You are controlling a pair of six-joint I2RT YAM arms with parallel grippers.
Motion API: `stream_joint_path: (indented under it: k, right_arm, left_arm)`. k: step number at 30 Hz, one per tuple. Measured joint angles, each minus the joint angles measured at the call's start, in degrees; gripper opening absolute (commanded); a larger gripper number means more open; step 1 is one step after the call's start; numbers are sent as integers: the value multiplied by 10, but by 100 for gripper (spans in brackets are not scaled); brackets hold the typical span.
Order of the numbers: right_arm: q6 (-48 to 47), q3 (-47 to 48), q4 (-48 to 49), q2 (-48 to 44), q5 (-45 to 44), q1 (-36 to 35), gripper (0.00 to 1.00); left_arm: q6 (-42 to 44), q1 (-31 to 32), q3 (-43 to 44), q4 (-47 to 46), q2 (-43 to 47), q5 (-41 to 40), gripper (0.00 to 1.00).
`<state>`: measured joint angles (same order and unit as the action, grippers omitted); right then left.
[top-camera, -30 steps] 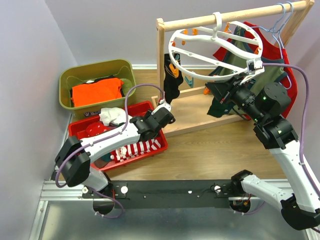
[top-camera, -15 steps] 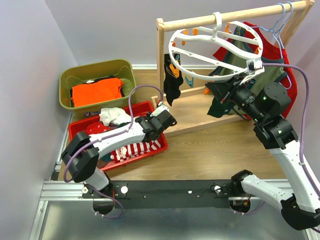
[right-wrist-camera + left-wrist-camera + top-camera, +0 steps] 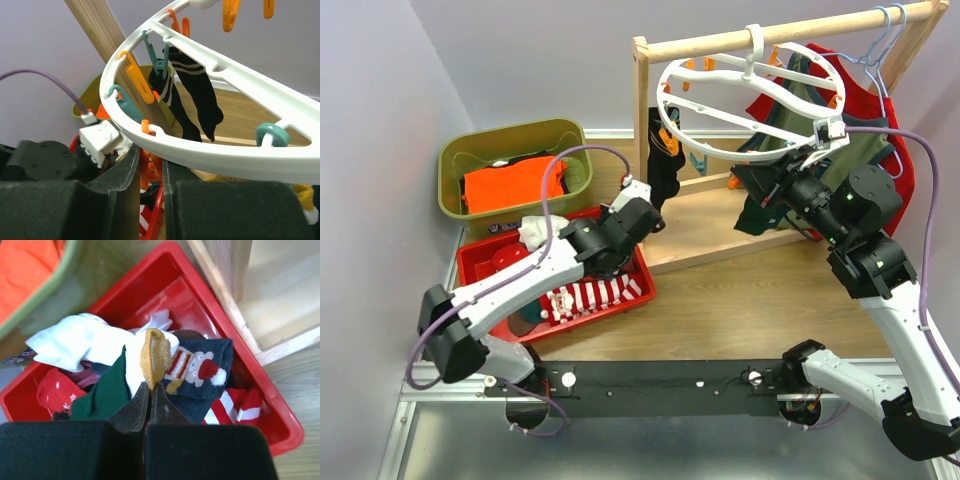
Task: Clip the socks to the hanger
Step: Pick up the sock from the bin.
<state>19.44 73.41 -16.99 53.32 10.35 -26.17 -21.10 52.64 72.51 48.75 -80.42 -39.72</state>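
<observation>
One sock [image 3: 155, 354], mustard cuff, is being lifted from the red bin [image 3: 280, 427] at the tips of the left gripper [image 3: 146, 394]. Jaws closed on it. Its long axis runs straight away from the tips. Hanger [image 3: 225, 155] is far right, at the right gripper [image 3: 151, 161]: jaws narrow, hold unclear.

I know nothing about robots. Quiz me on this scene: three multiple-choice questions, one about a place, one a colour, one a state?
1. Where is the black sock? A on a chair; B clipped to the hanger; C in a drawer.
2. What colour is the sock tray? A blue; B yellow; C red.
3. The left gripper is: A shut; B wide open; C out of view.
Answers: B, a teal clip holds it to the hanger. C, its walls are red. A, its jaws are closed together.
</observation>
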Motion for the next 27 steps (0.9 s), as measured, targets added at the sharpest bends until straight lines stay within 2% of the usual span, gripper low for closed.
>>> stream_joint_path:
  k: [6,15,19,27]
  right_arm:
    - [0,-1,0,0,0,0,14]
    - [0,-1,6,0,4,0,14]
    - [0,-1,11,0,11,0,14]
    - [-5,-1,21,0,29,0,14]
  left_arm:
    - [8,0,34,11,41,22,0]
    - [81,0,116,-82,118,205,0]
    - [103,0,146,-110,100,271,0]
    - [139,0,202,-118,6,394,0]
